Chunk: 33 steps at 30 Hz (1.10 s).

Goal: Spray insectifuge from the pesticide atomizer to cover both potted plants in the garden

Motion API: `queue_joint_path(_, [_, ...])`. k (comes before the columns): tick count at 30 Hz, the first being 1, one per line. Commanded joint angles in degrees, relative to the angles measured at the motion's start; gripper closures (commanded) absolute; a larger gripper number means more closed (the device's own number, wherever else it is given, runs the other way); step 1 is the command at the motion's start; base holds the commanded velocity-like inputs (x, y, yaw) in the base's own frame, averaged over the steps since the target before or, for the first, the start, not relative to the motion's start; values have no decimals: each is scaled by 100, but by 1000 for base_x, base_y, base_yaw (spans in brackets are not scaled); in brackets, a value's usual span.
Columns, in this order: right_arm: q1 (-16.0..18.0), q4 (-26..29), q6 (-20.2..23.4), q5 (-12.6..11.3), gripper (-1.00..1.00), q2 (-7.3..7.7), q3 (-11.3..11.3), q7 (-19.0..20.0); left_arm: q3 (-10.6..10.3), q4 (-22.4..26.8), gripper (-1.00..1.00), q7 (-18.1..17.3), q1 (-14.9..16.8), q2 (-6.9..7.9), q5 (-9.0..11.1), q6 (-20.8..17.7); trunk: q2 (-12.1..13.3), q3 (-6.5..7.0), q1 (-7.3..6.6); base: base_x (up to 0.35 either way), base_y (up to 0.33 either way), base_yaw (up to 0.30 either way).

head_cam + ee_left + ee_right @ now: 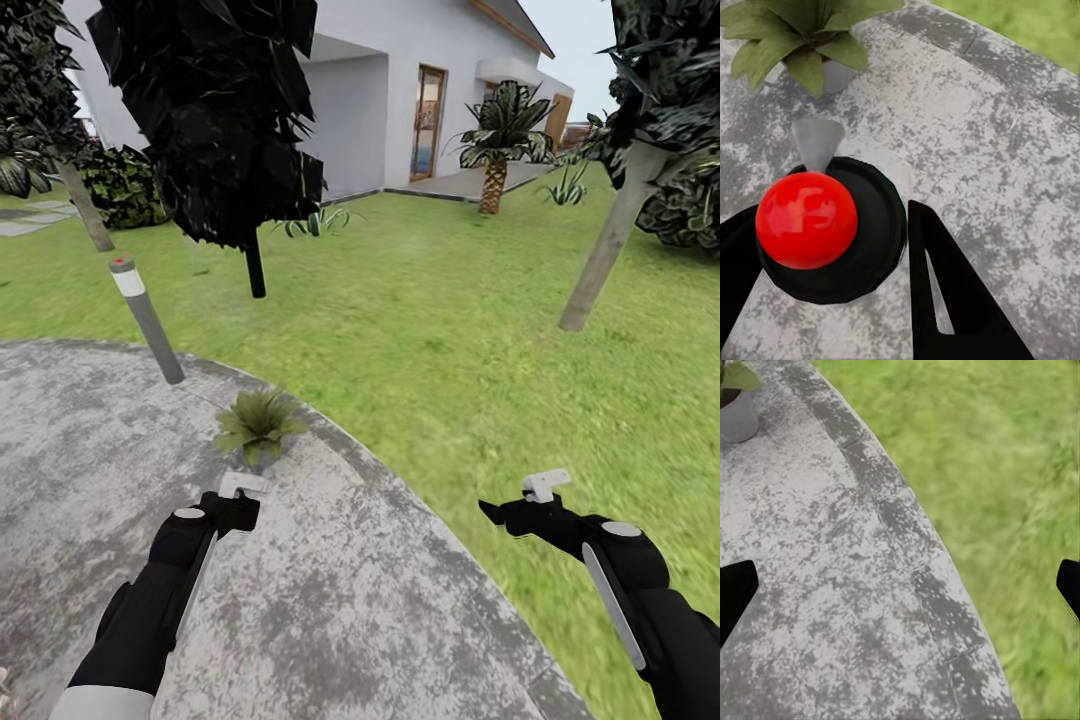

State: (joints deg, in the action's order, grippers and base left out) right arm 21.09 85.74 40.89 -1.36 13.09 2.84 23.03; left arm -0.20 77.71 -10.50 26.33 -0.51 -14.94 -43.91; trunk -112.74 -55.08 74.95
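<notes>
both grippers hang low over the patio [90, 440]: the left gripper [832, 285] is clamped on the atomizer [832, 232] (red neck up, grey nozzle aimed at the plant), while the right gripper [487, 512] is spread wide, holding nothing, near the lawn [450, 300] edge. one plant [257, 422] sits at the paving's rim, just beyond the nozzle, near a lamp [145, 317].

A potted plant [257, 424] sits at the paved patio [330, 600] edge, beside a tilted bollard lamp [146, 318]. The left end effector [235, 500] hovers just short of it, apparently gripping the atomizer. The right end effector [500, 514] hangs over the lawn [430, 310].
</notes>
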Motion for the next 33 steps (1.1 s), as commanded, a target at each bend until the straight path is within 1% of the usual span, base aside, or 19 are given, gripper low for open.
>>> queue_joint_path(1, [2,6,33,-13,-100,0,6,18,2,7,100,-48,3,-2,-62,-21,-2,-5,3,345,0,0])
queue_joint_path(8, [2,7,33,-13,-100,0,6,17,2,7,100,-48,3,0,-62,-21,-2,-5,3,345,1,1])
queue_joint_path(11, [0,11,33,-13,-100,0,6,17,2,7,100,-48,3,2,-62,-21,-2,-5,3,344,67,111])
queue_joint_path(17, [4,10,33,-13,-100,0,6,17,2,7,100,-48,3,4,-62,-21,-2,-5,3,332,137,149])
queue_joint_path(33, [2,13,33,-13,-100,0,6,19,2,7,100,-48,3,5,-62,-21,-2,-5,3,316,167,4])
